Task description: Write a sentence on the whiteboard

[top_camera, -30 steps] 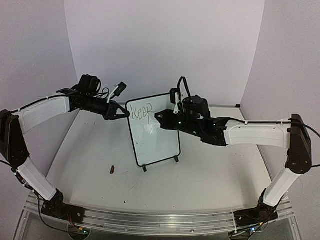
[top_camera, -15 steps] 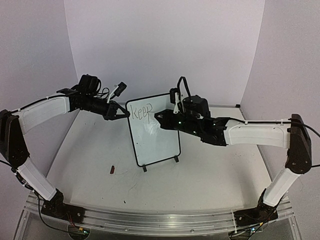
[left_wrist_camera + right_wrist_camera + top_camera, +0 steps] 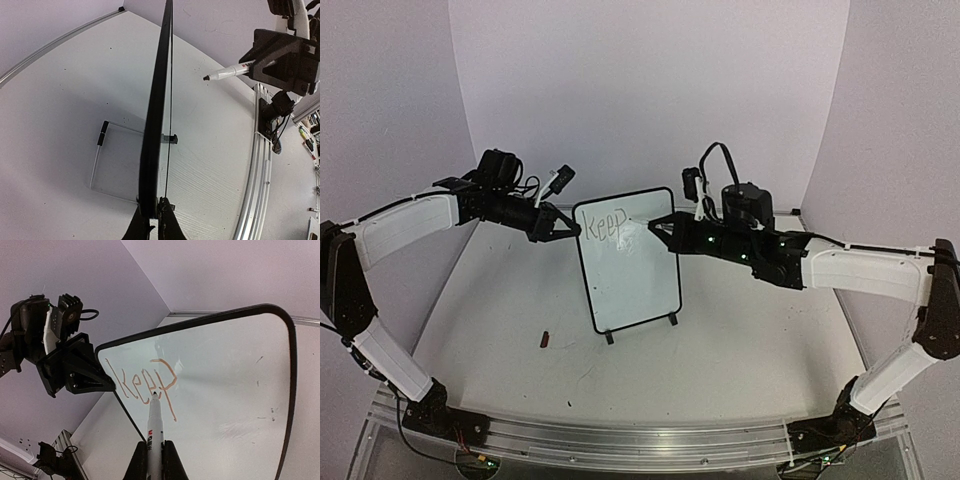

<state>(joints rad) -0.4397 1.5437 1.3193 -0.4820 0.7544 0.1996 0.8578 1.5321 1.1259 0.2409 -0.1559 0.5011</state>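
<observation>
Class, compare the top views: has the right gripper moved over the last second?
Yes. The right gripper, shut on the marker, has shifted right in the top view, from over the middle of the whiteboard toward its right edge.

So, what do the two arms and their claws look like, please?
The left arm and the right arm have white shells on long links and black joints. The left claw and the right claw are black and angular. Black cables loop above each wrist; small green lights glow on the right forearm.
</observation>
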